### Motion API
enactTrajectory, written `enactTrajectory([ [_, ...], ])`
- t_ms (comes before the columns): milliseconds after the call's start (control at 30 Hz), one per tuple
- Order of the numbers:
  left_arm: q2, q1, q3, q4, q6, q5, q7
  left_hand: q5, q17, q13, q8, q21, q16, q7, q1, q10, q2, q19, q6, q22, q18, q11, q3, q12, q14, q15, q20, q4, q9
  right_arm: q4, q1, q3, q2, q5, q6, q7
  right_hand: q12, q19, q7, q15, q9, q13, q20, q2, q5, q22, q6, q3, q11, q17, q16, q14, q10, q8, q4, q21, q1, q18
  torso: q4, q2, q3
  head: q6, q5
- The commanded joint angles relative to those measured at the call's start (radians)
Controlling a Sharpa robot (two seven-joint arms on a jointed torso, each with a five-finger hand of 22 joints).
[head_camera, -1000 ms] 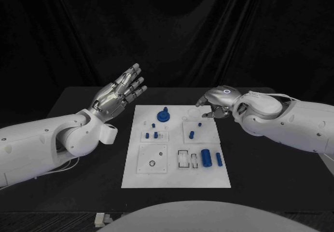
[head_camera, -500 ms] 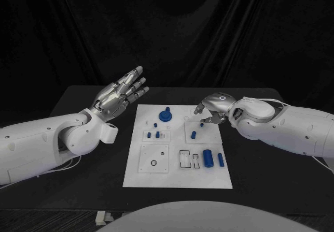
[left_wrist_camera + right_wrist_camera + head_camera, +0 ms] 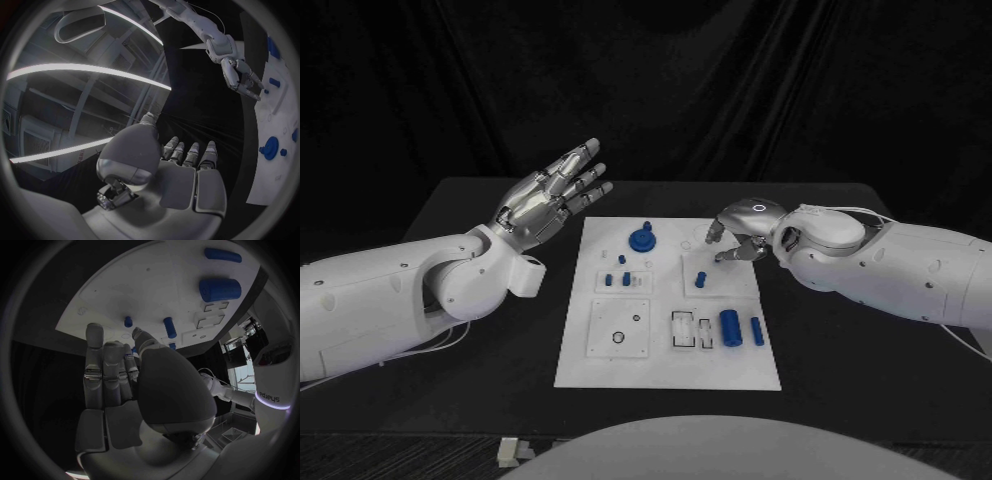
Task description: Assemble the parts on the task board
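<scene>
Black table (image 3: pixel 862 330), unlettered task board (image 3: pixel 661 370)

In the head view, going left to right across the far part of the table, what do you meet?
The robot's raised left hand, fingers spread, off the board → the round blue part with a peg on top on the white task board → the right hand, fingers pointing down over the board's far right corner.

Blue parts (image 3: pixel 728 326) scattered across white task board (image 3: pixel 666 366)

Head cam looks down; wrist cams sit behind hands; all share task board (image 3: pixel 665 300).
</scene>
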Motion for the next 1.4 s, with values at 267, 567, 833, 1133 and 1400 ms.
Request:
enactTrajectory([
  [267, 0.006, -0.002, 0.001, -0.006, 0.029, 0.010, 0.177, 0.023, -0.001, 0.000, 0.005, 0.000, -0.004, 0.005, 0.020, 0.000, 0.005, -0.001, -0.001, 0.003, 0.016, 0.016, 0.001, 0.001, 0.001, 0.017, 0.017, -0.015, 0.001, -0.021, -0.017, 0.001, 0.010, 0.000, 0.038, -0.002, -0.009, 0.002, 0.006, 0.003, 0.001, -0.004, 0.007, 0.007, 0.006, 0.019, 0.015, 0.007, -0.001, -0.001, 0.005, -0.002, 0.015, 0.005, -0.007, -0.007, -0.004, 0.010, -0.0016, -0.002, -0.0016, 0.000, 0.001],
  [567, 0.009, -0.004, 0.001, -0.012, 0.040, 0.010, 0.169, 0.049, -0.001, 0.000, 0.006, 0.001, -0.004, 0.006, 0.033, 0.000, 0.011, 0.000, 0.000, 0.006, 0.016, 0.028, 0.004, 0.002, 0.001, 0.029, 0.025, -0.032, 0.002, -0.057, -0.043, 0.001, 0.031, 0.000, 0.044, 0.004, -0.016, -0.001, 0.008, 0.001, 0.002, -0.012, 0.006, 0.010, 0.014, 0.022, 0.035, 0.023, -0.003, -0.007, 0.001, -0.006, 0.029, 0.007, -0.019, -0.015, 0.004, 0.012, -0.0020, -0.001, -0.0019, 0.000, 0.004],
  [833, 0.012, -0.009, 0.001, -0.017, 0.047, 0.010, 0.163, 0.116, -0.001, 0.000, 0.011, 0.001, -0.004, 0.023, 0.056, 0.000, 0.021, 0.001, 0.024, 0.006, 0.016, 0.031, 0.014, 0.003, 0.001, 0.034, 0.031, -0.073, 0.006, -0.075, -0.059, 0.001, 0.038, 0.000, 0.023, 0.015, -0.020, 0.002, 0.010, 0.000, 0.007, -0.019, 0.004, 0.013, 0.033, 0.037, 0.080, 0.070, -0.006, 0.000, 0.013, -0.003, 0.088, 0.017, -0.040, -0.004, 0.023, 0.011, -0.0015, -0.001, -0.0017, 0.000, 0.005],
  [1133, 0.018, -0.019, 0.001, -0.024, 0.057, 0.010, 0.159, 0.155, -0.001, 0.000, 0.016, 0.002, -0.004, 0.037, 0.063, 0.000, 0.033, 0.003, 0.035, 0.010, 0.016, 0.038, 0.022, 0.003, 0.001, 0.040, 0.041, -0.100, 0.007, -0.080, -0.066, 0.001, 0.040, 0.000, 0.002, 0.023, -0.027, 0.001, 0.004, -0.010, 0.018, -0.019, -0.005, 0.015, 0.033, 0.042, 0.129, 0.113, -0.019, -0.002, 0.014, -0.004, 0.157, 0.030, -0.062, 0.005, 0.037, 0.011, -0.0013, 0.000, -0.0014, 0.000, 0.005],
  [1400, 0.019, -0.024, 0.001, -0.026, 0.061, 0.010, 0.156, 0.179, -0.001, 0.001, 0.020, 0.004, -0.004, 0.046, 0.068, 0.000, 0.038, 0.006, 0.045, 0.019, 0.017, 0.044, 0.029, 0.005, 0.001, 0.047, 0.049, -0.125, 0.009, -0.076, -0.067, 0.001, 0.037, 0.005, -0.010, 0.025, -0.032, 0.000, -0.003, -0.017, 0.026, -0.018, -0.012, 0.012, 0.031, 0.043, 0.157, 0.131, -0.029, -0.009, 0.009, -0.004, 0.200, 0.036, -0.079, 0.015, 0.037, 0.011, -0.0006, -0.001, -0.0013, 0.000, 0.006],
])
